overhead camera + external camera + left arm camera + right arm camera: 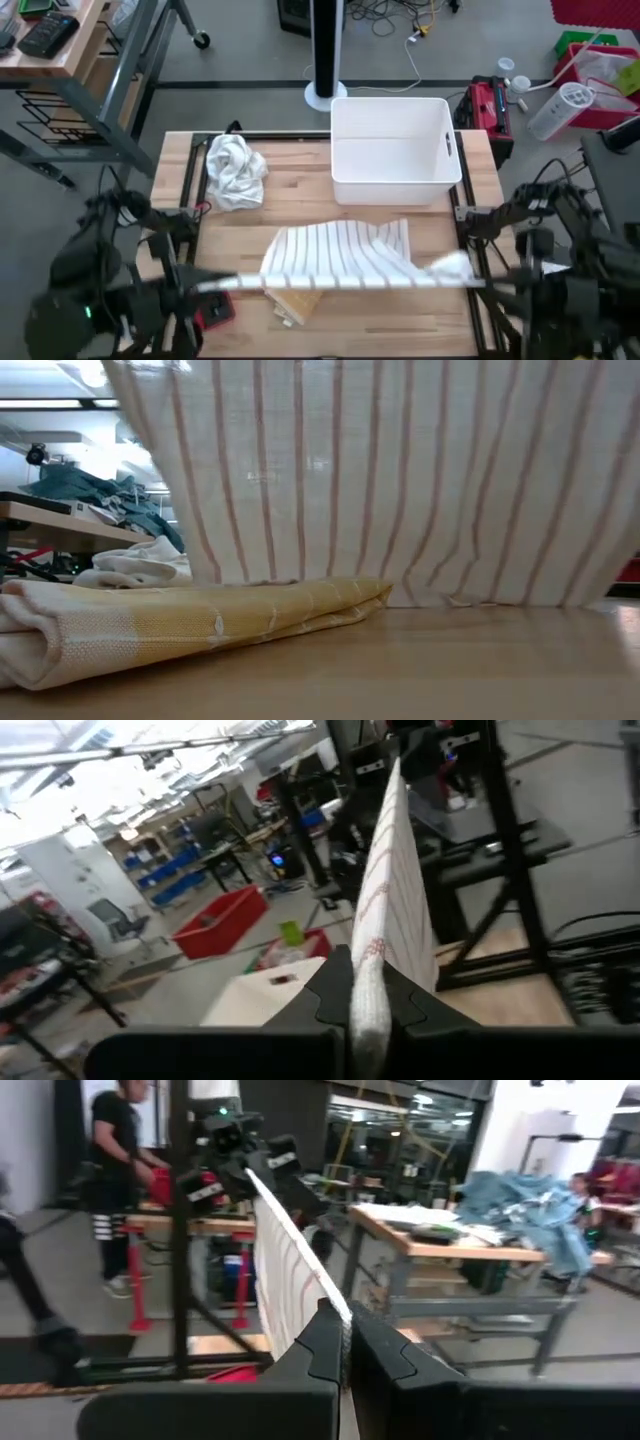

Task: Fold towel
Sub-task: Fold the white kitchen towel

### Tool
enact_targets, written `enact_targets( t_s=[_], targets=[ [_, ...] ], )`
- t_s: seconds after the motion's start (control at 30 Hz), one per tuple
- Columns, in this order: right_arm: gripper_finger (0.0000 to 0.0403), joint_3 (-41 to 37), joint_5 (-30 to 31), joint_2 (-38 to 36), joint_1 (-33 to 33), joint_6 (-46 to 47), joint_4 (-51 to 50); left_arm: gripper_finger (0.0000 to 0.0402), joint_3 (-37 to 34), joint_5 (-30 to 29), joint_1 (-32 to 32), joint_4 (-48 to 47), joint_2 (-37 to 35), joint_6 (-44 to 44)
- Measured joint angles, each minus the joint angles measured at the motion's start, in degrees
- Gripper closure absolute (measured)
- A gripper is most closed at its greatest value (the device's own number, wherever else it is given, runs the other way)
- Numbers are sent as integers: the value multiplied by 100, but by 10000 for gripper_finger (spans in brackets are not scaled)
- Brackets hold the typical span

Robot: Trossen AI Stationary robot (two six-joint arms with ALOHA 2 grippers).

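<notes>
Workshop clutter ringed the wooden counter (pixel 400 330), where a striped towel (pixel 345 255) hung stretched taut between both arms near the front edge, its lower part draping onto the wood. Behind it sat a white bin (pixel 395 150), and a crumpled white cloth (pixel 233 172) lay toward the back left. Under the striped towel's left end rested a folded yellow towel (pixel 190 622). The left gripper (pixel 367 1010) was clamped on one upper corner; the right gripper (pixel 345 1345) pinched the opposite corner.
</notes>
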Motion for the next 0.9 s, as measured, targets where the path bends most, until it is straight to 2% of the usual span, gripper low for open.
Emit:
enact_targets(
  t_s=[0.33, 0.53, 0.73, 0.9],
  targets=[
    [403, 0, -13, 1060, 488, 1514, -34, 401, -111, 5, -256, 74, 1199, -1481],
    [403, 14, -22, 1397, 606, 2284, -6, 401, -119, 47, -362, 985, 1747, -1274],
    [403, -85, -806, 1446, 618, 2922, -73, 401, -133, 166, -510, 1246, 2012, -1232],
    [403, -103, -1775, 1446, 588, 4138, -1009, 401, -173, 177, -673, 1212, 2163, -1372]
  ],
)
